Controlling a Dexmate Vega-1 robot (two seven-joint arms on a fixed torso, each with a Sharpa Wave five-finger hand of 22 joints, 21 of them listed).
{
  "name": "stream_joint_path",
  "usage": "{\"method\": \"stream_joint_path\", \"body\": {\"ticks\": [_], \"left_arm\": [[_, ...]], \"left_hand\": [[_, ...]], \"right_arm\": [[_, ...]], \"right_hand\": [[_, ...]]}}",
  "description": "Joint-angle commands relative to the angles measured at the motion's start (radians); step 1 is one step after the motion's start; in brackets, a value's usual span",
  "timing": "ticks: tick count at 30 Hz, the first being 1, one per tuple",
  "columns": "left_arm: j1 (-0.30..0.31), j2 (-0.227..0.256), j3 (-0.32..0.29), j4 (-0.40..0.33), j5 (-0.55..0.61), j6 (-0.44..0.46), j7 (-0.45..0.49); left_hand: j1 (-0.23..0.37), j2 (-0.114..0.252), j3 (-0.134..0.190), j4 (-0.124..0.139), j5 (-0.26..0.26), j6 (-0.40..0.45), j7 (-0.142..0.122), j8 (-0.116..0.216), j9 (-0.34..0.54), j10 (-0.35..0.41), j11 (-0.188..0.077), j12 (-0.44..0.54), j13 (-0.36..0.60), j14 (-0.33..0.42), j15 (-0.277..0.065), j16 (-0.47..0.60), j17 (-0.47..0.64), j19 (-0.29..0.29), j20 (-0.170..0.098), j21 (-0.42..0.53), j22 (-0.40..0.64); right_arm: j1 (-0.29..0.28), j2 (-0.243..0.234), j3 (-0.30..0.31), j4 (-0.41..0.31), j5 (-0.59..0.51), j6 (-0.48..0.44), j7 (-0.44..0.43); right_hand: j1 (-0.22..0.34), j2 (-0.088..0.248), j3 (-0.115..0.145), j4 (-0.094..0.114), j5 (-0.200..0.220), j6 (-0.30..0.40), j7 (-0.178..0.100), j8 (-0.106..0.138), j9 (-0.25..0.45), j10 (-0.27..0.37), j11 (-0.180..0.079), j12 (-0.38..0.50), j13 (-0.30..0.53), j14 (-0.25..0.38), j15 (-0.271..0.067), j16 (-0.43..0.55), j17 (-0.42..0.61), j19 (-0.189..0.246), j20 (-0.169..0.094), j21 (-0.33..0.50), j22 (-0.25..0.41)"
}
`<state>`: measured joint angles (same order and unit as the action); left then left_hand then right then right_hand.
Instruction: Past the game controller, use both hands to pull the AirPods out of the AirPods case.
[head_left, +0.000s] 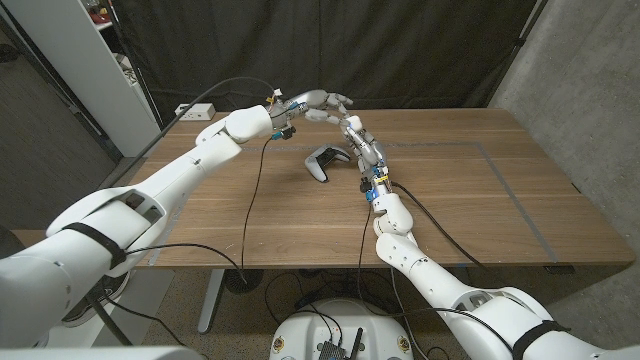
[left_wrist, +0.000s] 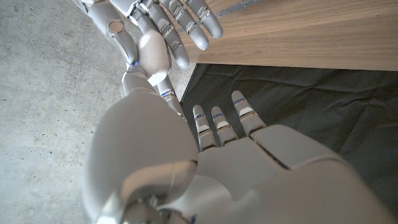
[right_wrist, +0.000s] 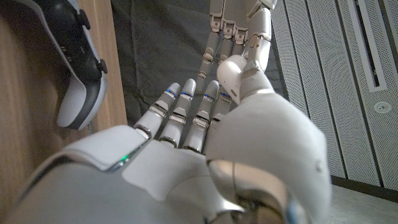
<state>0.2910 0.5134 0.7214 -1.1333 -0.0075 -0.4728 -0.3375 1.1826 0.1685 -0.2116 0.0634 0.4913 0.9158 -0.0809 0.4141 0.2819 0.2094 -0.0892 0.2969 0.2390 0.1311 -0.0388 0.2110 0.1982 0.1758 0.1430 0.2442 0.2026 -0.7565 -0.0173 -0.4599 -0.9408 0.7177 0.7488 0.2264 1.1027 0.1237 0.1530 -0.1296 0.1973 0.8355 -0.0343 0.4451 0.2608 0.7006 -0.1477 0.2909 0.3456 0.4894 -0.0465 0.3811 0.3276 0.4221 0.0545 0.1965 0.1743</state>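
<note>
Both hands raised above far table (head_left: 470, 190) edge, fingertips meeting. White AirPods case (right_wrist: 231, 70) held between right hand (head_left: 352, 128) and left hand (head_left: 318, 102). Lid state unclear. Game controller (head_left: 323, 163) on table, just below hands.

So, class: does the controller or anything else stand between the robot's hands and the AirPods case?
Nothing visible does. The controller lies on the table nearer the robot. The left hand and right hand meet past it, both apparently holding the small white case between them.
</note>
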Motion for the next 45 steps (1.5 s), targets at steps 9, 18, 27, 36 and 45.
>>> {"method": "stream_joint_path", "body": {"ticks": [9, 18, 27, 36, 45], "left_arm": [[0.021, 0.005, -0.003, -0.054, -0.006, 0.018, 0.003], [0.019, 0.003, -0.005, -0.048, -0.009, 0.009, 0.000], [0.019, 0.003, -0.010, -0.035, -0.019, -0.007, -0.003], [0.029, 0.007, -0.016, -0.038, -0.029, -0.010, -0.003], [0.035, 0.008, -0.022, -0.032, -0.042, -0.022, -0.006]], "left_hand": [[0.062, 0.023, 0.046, -0.011, -0.040, 0.091, 0.012, 0.045, 0.047, 0.024, -0.007, 0.006, -0.001, 0.018, -0.019, 0.004, 0.002, 0.006, -0.007, 0.008, 0.006], [0.068, 0.020, 0.060, -0.009, -0.066, 0.093, 0.016, 0.047, 0.057, 0.029, -0.007, 0.004, -0.002, 0.025, -0.024, 0.004, 0.002, 0.007, -0.009, 0.010, 0.007], [0.072, 0.019, 0.071, -0.007, -0.087, 0.094, 0.015, 0.047, 0.062, 0.034, -0.009, 0.003, -0.003, 0.027, -0.024, 0.003, 0.002, 0.008, -0.011, 0.012, 0.007], [0.076, 0.015, 0.081, -0.006, -0.111, 0.101, 0.020, 0.044, 0.060, 0.038, -0.010, 0.002, -0.004, 0.028, -0.026, 0.001, 0.001, 0.008, -0.013, 0.013, 0.008], [0.082, 0.011, 0.094, -0.007, -0.139, 0.110, 0.024, 0.042, 0.060, 0.043, -0.011, 0.000, -0.004, 0.029, -0.027, -0.001, -0.001, 0.008, -0.015, 0.015, 0.009]], "right_arm": [[-0.022, -0.022, 0.000, -0.044, 0.005, -0.037, -0.007], [-0.018, -0.023, -0.001, -0.044, 0.003, -0.046, -0.013], [-0.008, -0.015, -0.004, -0.031, 0.002, -0.053, -0.015], [-0.001, -0.008, -0.006, -0.018, -0.002, -0.052, -0.020], [-0.003, -0.005, -0.008, -0.019, -0.005, -0.057, -0.027]], "right_hand": [[-0.005, 0.011, -0.008, 0.007, 0.002, 0.077, -0.104, 0.021, 0.184, 0.008, 0.017, 0.009, 0.009, 0.020, -0.175, 0.011, 0.008, 0.019, -0.017, 0.012, 0.005], [-0.020, -0.001, -0.020, 0.011, -0.001, 0.037, -0.098, 0.003, 0.181, -0.002, 0.028, 0.007, 0.015, 0.020, -0.171, 0.007, 0.007, 0.025, -0.017, 0.013, 0.005], [-0.023, -0.005, -0.025, 0.010, 0.000, -0.008, -0.100, -0.015, 0.179, -0.006, 0.028, 0.007, 0.020, 0.026, -0.172, 0.010, 0.010, 0.026, -0.018, 0.013, 0.006], [-0.023, -0.004, -0.028, 0.009, 0.002, -0.052, -0.113, -0.033, 0.177, -0.006, 0.030, 0.008, 0.025, 0.037, -0.175, 0.019, 0.017, 0.024, -0.016, 0.012, 0.006], [-0.025, -0.004, -0.033, 0.007, 0.004, -0.073, -0.131, -0.050, 0.166, -0.006, 0.031, 0.011, 0.035, 0.055, -0.175, 0.030, 0.031, 0.023, -0.011, 0.012, 0.006]]}}
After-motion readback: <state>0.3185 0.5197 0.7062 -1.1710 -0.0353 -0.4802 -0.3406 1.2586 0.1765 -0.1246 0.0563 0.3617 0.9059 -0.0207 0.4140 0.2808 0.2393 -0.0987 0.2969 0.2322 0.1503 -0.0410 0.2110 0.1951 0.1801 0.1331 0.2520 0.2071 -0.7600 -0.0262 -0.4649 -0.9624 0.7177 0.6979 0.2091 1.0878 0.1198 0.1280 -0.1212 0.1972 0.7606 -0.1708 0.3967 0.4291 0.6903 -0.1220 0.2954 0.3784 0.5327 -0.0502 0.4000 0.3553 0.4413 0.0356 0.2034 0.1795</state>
